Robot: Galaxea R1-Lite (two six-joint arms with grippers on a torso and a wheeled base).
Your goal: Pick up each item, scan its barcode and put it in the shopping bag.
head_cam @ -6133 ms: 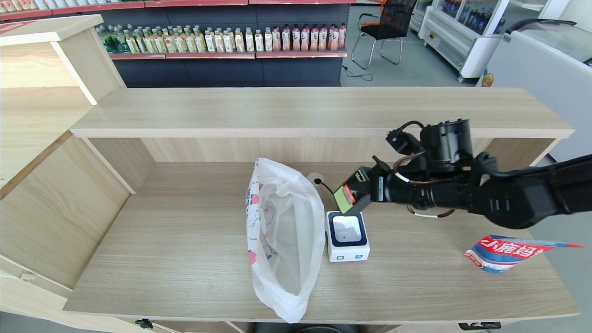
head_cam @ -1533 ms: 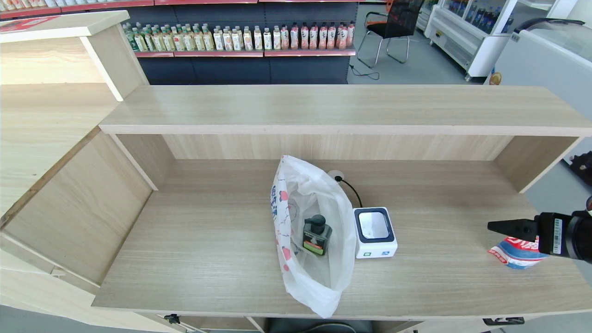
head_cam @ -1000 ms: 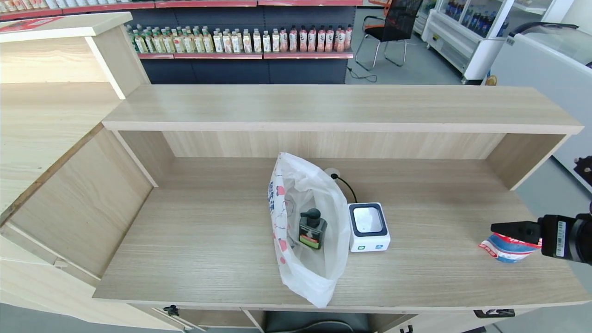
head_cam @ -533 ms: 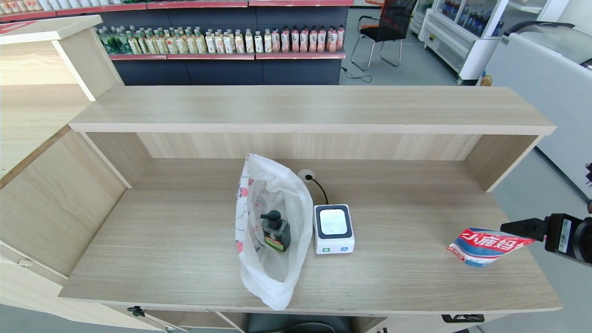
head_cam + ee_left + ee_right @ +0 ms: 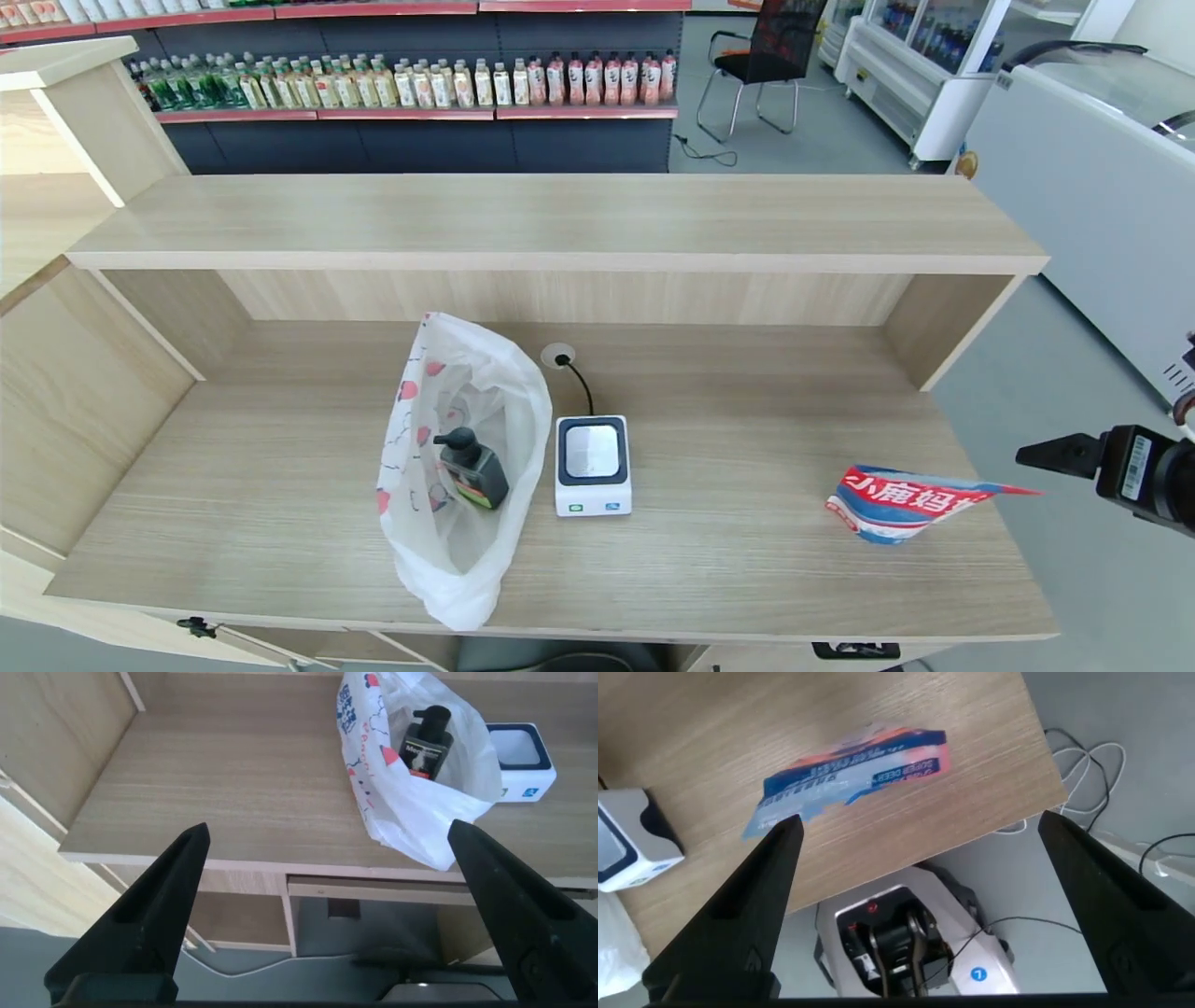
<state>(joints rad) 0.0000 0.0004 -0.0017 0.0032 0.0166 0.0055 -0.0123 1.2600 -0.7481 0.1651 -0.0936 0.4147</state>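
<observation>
You were in a shop, with rows of drinks (image 5: pixel 401 84) far behind and a long wooden counter (image 5: pixel 747 569) in front of you. A high shelf (image 5: pixel 560 219) ran along the back of the counter.

A few seconds before, your right gripper (image 5: pixel 922 826) held the black pump bottle (image 5: pixel 474 464) over the scanner (image 5: pixel 593 464). At this moment the bottle lay inside the white shopping bag (image 5: pixel 420 541), so that one was done. Your right arm had pulled back to the right. Its fingers were spread wide and held nothing. Your head camera had turned too, so everything looked slid to the left, but the things on the counter had not moved.

Your left gripper (image 5: pixel 329 833) was raised in front of the counter, wide open and holding nothing.

I think the red, white and blue pouch (image 5: pixel 896 509) was next. It lay flat near the right end of the counter, well apart from the scanner, and your right gripper hung just beside it, off the counter's end.

The pouch was close to the edge, so a push could knock it off. Between the pouch and the scanner you had lots of bare wood. The bag sat just beside the scanner, and the scanner's cable (image 5: pixel 579 383) ran to the back.
</observation>
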